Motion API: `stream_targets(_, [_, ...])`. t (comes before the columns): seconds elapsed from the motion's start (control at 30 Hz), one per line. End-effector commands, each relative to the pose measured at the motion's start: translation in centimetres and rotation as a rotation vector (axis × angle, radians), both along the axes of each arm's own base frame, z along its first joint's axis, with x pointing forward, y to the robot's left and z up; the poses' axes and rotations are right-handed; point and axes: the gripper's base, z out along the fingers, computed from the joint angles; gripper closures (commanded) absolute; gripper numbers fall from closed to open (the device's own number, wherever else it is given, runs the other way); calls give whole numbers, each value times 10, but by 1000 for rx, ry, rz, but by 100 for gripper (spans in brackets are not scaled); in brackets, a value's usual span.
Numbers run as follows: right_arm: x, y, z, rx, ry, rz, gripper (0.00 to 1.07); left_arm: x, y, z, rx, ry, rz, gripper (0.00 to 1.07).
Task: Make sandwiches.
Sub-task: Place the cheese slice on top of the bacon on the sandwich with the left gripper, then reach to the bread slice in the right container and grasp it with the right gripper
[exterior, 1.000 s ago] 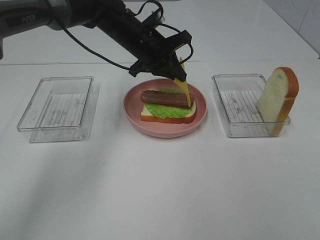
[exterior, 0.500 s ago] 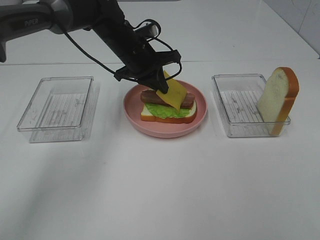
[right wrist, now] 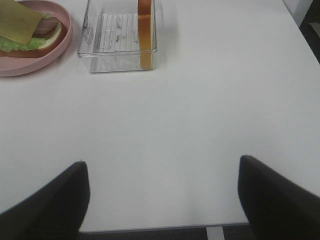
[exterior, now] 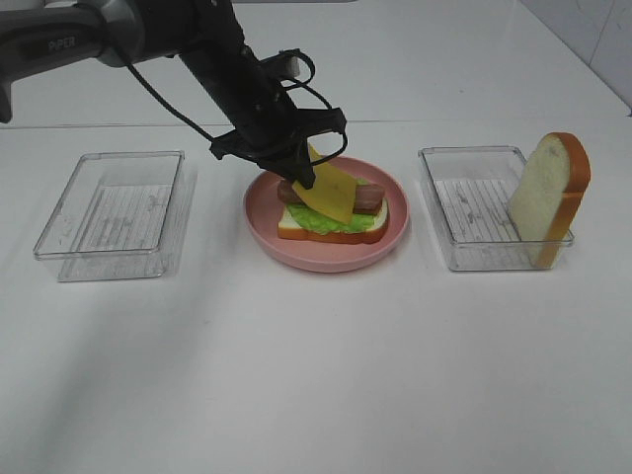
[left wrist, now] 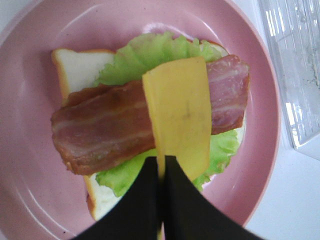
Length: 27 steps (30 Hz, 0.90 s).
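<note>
Left gripper covers one edge of the cheese.

Lab: robot arm, white table

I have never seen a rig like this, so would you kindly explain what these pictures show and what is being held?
This is a robot with two arms, each ending in two fingers. The wide picture comes from a camera mounted high over the white table; the other two come from cameras on the arms' wrists. A pink plate sits between two clear trays, the left tray and the right tray, where a bread slice stands. The plate carries a half-built sandwich: base slice, lettuce, bacon. The left fingers are shut on a yellow cheese slice, tilted over the bacon. The right fingers are open, holding nothing.
</note>
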Motion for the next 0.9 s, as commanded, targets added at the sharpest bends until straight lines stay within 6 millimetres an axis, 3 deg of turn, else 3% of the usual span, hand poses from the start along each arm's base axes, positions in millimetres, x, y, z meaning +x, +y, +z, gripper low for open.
stream_targets(0.03, [-2, 0, 0, 7, -25, -3, 27, 0, -2, 1, -8, -3, 12, 107])
stream_targets(0.2, [-2, 0, 0, 7, -25, -3, 27, 1, -2, 2, -14, -8, 28, 100])
stream_targets(0.27, [-2, 0, 0, 7, -25, -3, 27, 1, -2, 2, -13, -8, 27, 71])
stream_targets(0.3, [-2, 0, 0, 7, -25, -3, 27, 1, -2, 2, -13, -8, 27, 71])
stream_targets(0.33, [-2, 0, 0, 7, -25, -3, 27, 1, -2, 2, -10, -10, 26, 59])
stream_targets(0.37, [-2, 0, 0, 7, -25, -3, 27, 1, -1, 4, 0, -17, 22, 35])
stream_targets(0.47, [-2, 0, 0, 7, -25, -3, 27, 1, 0, 6, 4, -17, 19, 26])
stream_targets(0.5, [-2, 0, 0, 7, -25, -3, 27, 0, 1, 14, 17, -29, 10, 9])
stream_targets(0.53, [-2, 0, 0, 7, -25, -3, 27, -1, 4, 23, 50, -45, -6, 4])
stream_targets(0.63, [-2, 0, 0, 7, -25, -3, 27, -2, 6, 30, 69, -53, -16, 4])
stream_targets(0.7, [-2, 0, 0, 7, -25, -3, 27, -6, 12, 54, 134, -50, -65, 4])
stream_targets(0.87, [-2, 0, 0, 7, -25, -3, 27, -9, 18, 79, 189, -60, -87, 4])
stream_targets(0.9, [-2, 0, 0, 7, -25, -3, 27, -9, 25, 94, 216, -104, -76, 4])
